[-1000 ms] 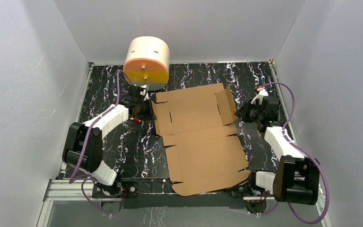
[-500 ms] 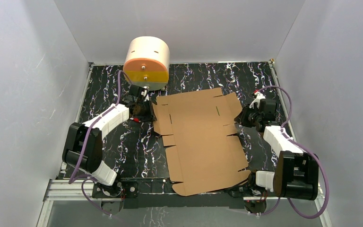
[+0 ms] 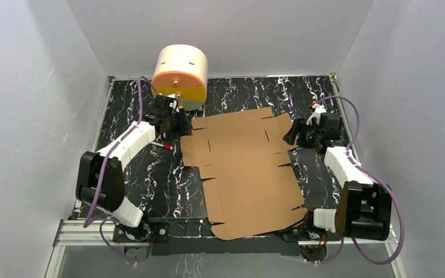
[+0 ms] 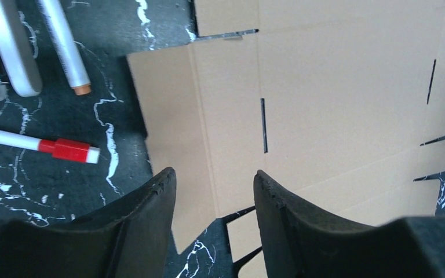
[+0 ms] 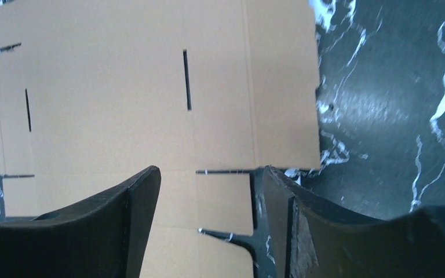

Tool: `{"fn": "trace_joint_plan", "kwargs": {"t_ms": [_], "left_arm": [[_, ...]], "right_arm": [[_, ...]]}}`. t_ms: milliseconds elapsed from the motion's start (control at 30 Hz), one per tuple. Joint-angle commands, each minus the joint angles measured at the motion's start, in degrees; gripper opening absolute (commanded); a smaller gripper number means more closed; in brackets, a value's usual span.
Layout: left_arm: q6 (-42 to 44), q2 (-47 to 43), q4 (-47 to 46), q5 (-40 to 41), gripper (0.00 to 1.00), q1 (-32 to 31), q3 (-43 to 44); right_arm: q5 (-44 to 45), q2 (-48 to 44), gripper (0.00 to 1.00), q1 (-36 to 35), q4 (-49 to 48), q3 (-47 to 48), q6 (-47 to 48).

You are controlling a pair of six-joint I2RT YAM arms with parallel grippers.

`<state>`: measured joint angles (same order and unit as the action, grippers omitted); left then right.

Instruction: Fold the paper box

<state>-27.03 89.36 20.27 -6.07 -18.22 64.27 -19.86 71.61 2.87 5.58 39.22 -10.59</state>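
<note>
The paper box (image 3: 246, 168) lies unfolded, flat on the tabletop (image 3: 237, 87). The left tool (image 4: 214, 176) and right tool (image 5: 210, 172) hover over its opposite side flaps, both wide open and empty, having just let go of those flaps.
</note>
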Motion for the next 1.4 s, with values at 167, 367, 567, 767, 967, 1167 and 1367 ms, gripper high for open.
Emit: {"fn": "trace_joint_plan", "kwargs": {"t_ms": [167, 367, 567, 767, 967, 1167, 1367], "left_arm": [[0.0, 1.0, -2.1, -4.5, 0.53, 6.1, 0.1], [3.1, 2.0, -4.2, -5.5, 0.56, 6.4, -1.9], [5.3, 1.4, -4.2, -4.5, 0.57, 6.4, -2.7], [6.4, 0.2, -4.0, -1.9, 0.58, 6.4, -3.4], [6.2, 0.1, -4.3, -3.6, 0.58, 6.4, -3.0], [4.4, -1.1, -5.5, -5.3, 0.58, 6.4, -2.7], [2.3, -0.6, -4.8, -7.9, 0.58, 6.6, -0.1]], "right_arm": [[-1.4, 13.8, 0.79, 3.3, -6.7, 13.4, 3.0], [-4.4, 25.3, 0.78, 4.4, -6.6, 20.4, 4.8], [-10.7, 33.4, 0.69, 5.6, -5.7, 24.4, 5.6], [-15.3, 34.4, 0.52, 6.3, -4.4, 22.8, 6.1], [-19.3, 31.2, 0.16, 6.6, -4.4, 17.1, 6.2], [-21.6, 26.5, 0.0, 6.6, -5.1, 11.0, 4.1], [-22.9, 21.3, 0.0, 6.5, -8.6, 8.6, -2.9]]}}
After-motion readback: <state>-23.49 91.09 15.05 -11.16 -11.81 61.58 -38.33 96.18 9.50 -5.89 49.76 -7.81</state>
